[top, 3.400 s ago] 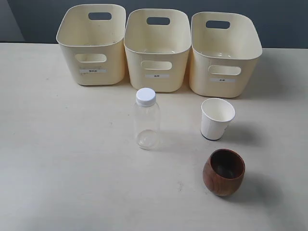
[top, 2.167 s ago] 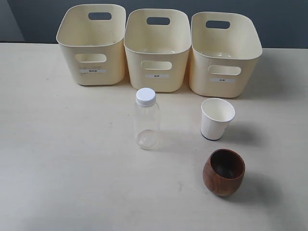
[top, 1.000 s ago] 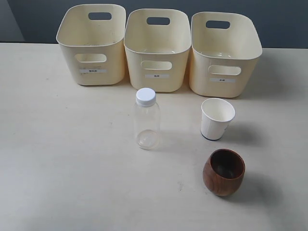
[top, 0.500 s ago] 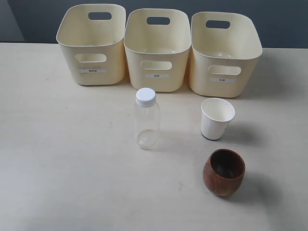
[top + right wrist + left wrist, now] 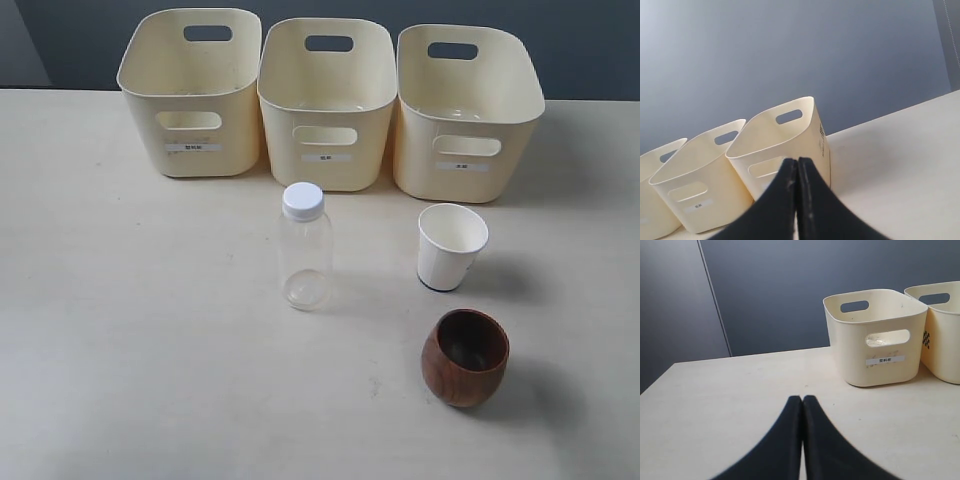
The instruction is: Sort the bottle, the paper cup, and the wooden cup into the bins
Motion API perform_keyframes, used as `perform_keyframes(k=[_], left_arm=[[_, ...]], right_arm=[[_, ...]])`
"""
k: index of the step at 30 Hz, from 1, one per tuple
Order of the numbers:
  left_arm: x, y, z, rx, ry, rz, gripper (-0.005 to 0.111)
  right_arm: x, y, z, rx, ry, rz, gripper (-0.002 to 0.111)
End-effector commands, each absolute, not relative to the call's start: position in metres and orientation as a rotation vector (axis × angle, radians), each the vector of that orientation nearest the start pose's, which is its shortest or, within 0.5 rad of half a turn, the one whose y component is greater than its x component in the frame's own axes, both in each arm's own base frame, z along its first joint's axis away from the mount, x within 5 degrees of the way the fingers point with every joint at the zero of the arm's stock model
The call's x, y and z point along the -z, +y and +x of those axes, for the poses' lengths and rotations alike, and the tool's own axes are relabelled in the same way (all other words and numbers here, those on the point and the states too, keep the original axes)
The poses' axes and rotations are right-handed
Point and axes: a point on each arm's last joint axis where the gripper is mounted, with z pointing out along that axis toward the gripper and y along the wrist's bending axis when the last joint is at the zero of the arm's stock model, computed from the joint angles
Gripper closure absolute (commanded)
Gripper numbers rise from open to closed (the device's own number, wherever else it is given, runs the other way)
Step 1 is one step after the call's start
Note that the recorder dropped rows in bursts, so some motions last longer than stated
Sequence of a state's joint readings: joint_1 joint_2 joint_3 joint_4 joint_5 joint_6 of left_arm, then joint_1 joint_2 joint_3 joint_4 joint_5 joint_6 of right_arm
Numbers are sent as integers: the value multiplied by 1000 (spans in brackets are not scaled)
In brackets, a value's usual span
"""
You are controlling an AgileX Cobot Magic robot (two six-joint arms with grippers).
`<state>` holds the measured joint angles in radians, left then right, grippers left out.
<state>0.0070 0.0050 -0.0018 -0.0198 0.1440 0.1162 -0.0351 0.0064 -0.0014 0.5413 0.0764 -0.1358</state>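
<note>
The clear bottle (image 5: 304, 250) with a white cap stands upright mid-table. To its right stands the white paper cup (image 5: 451, 246), and nearer the front the brown wooden cup (image 5: 465, 357). Three cream bins stand in a row at the back: left bin (image 5: 190, 92), middle bin (image 5: 326, 102), right bin (image 5: 466, 112). Neither arm shows in the exterior view. My left gripper (image 5: 802, 400) is shut with nothing in it, low over the table, facing the left bin (image 5: 875, 335). My right gripper (image 5: 797, 162) is shut and empty, in front of the right bin (image 5: 785, 145).
The pale table (image 5: 140, 330) runs wide to the left and front of the three items. A dark grey wall (image 5: 790, 285) stands behind the bins. The table's far edge runs just behind the bins.
</note>
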Motion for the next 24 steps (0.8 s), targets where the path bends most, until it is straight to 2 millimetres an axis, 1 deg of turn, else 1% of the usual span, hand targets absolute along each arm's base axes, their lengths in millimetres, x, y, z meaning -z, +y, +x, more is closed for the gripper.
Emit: perform_keyframes(k=[1,10,18,23,24], left_arm=[[-201,0,56,-77,1617,73,107],[-201,0,56,-77,1617,73,107],[-201,0,56,-77,1617,73,107],[-201,0,56,-77,1617,73,107],[-201,0,56,-76,1617,72,107]], right_arm=[[-207,2,56,-326,1527,316,109],[-206,2,56,-289,1540,275,109],[-209,0,56,-257,1514,262,109],[-214,-3,56,-251,1446,295,109],[-219,-3,55,-261,1433,300,109]])
